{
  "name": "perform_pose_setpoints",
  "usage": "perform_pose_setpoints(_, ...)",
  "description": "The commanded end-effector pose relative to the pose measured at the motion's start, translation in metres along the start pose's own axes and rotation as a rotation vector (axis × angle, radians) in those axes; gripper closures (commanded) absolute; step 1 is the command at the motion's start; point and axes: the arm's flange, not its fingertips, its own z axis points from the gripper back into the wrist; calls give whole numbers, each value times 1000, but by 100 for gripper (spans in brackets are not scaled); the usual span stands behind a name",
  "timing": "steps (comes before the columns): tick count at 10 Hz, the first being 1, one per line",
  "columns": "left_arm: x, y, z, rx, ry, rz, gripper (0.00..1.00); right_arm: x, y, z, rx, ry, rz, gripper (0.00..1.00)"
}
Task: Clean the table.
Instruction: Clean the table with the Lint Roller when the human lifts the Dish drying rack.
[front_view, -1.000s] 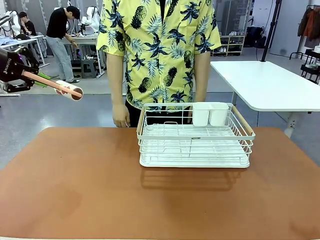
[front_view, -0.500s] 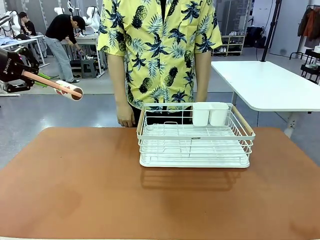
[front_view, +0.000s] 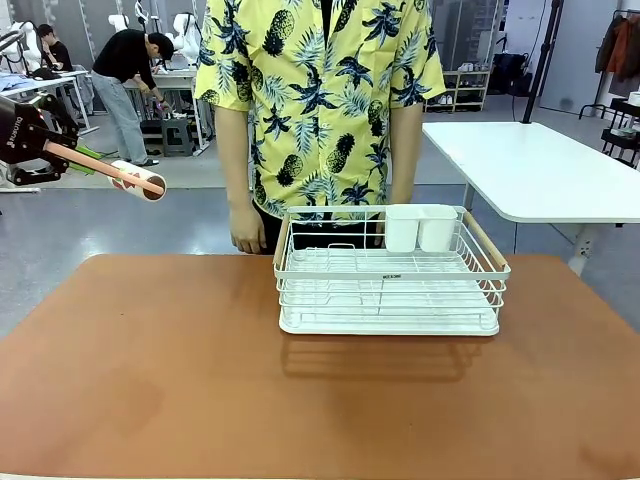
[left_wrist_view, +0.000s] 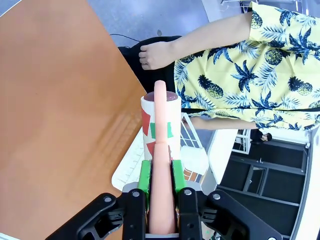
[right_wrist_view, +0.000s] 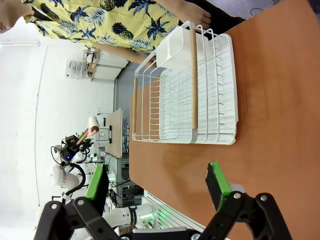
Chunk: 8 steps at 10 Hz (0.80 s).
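Clamped on the slim handle of a lint roller (left_wrist_view: 160, 120), the left end effector (left_wrist_view: 161, 172) hangs high at the left of the worktop (front_view: 150, 400), the right end effector (right_wrist_view: 157, 185) gaping open above it; pressed down, the roller could pivot in that grip.

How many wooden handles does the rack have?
2. The right handle runs along the right side of the rack. The left handle runs along its left side, near the person's hand. None seems hidden.

Front cam faces person (front_view: 320, 100) across table (front_view: 180, 390); both wrist cams share rack (front_view: 390, 290).
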Motion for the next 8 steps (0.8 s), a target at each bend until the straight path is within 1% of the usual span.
perform_pose_setpoints(1,0,-2,2,6,-5,-2,100,0,2,1,17,-4,12,0)
perform_pose_setpoints(8,0,-2,2,6,-5,-2,100,0,2,1,17,-4,12,0)
